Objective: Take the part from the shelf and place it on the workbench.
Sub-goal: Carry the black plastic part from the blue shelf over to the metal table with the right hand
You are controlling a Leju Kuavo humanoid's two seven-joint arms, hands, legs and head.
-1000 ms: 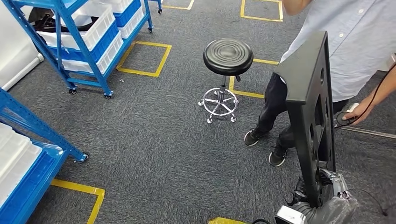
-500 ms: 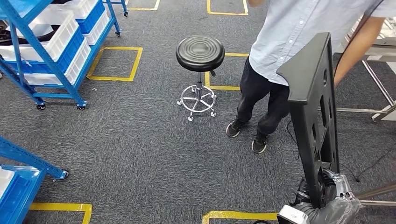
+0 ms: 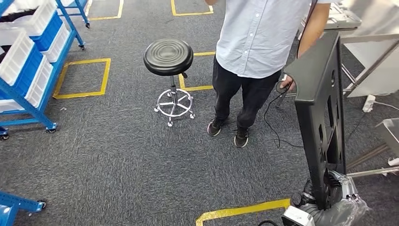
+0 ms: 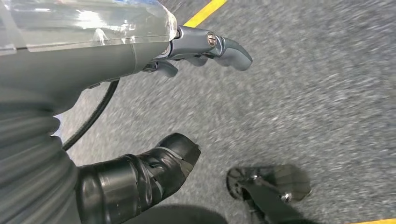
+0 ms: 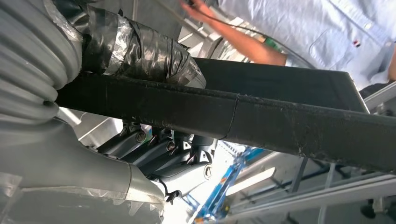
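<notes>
The part (image 3: 320, 108) is a tall black plastic panel with cut-outs. It stands upright at the lower right of the head view, and my right hand (image 3: 329, 202) grips its bottom end. In the right wrist view the panel's black edge (image 5: 280, 121) runs across the picture, with my right hand (image 5: 135, 51) wrapped around it, taped thumb on one side. My left hand (image 4: 154, 65) hangs over the grey carpet with fingers (image 4: 224, 45) and thumb apart and nothing in it. A metal workbench (image 3: 371, 52) stands at the far right.
A person (image 3: 259, 37) in a light shirt stands just ahead, beside the bench, holding a small device on a cable. A black round stool (image 3: 168, 56) stands left of the person. Blue wheeled shelves with white bins (image 3: 28, 70) stand at the far left. Yellow tape (image 3: 244, 209) marks the carpet.
The whole picture has slid left as my view turned right: the shelves drift out and the workbench comes in. The panel stays upright in my right hand.
</notes>
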